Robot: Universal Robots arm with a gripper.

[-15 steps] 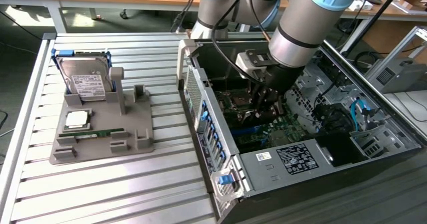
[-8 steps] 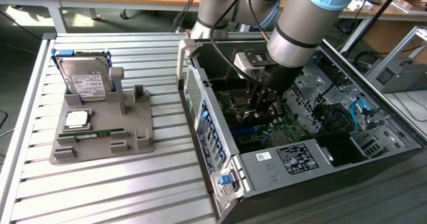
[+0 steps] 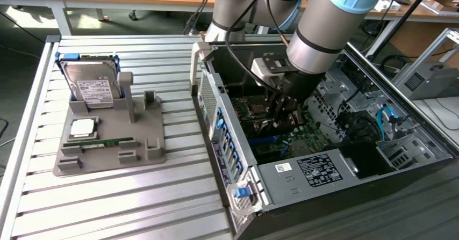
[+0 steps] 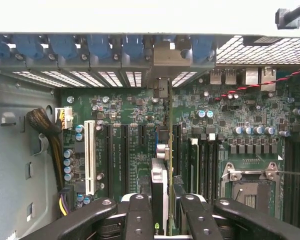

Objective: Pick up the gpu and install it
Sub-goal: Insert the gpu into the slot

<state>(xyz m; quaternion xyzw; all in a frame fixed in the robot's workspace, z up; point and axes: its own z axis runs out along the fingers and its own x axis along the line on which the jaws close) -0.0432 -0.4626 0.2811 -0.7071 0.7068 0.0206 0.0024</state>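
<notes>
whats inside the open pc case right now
The hand is down inside the pc case, holding the gpu edge-on over the green motherboard and its slots. The slot directly beneath the gpu is covered by the card.

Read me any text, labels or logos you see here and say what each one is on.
None can be read as words.
White label on the hard drive: print too small.
Black and white stickers on the computer case: blurred.
Green logo mark on the gpu, between the gripper fingers: no legible letters.
</notes>
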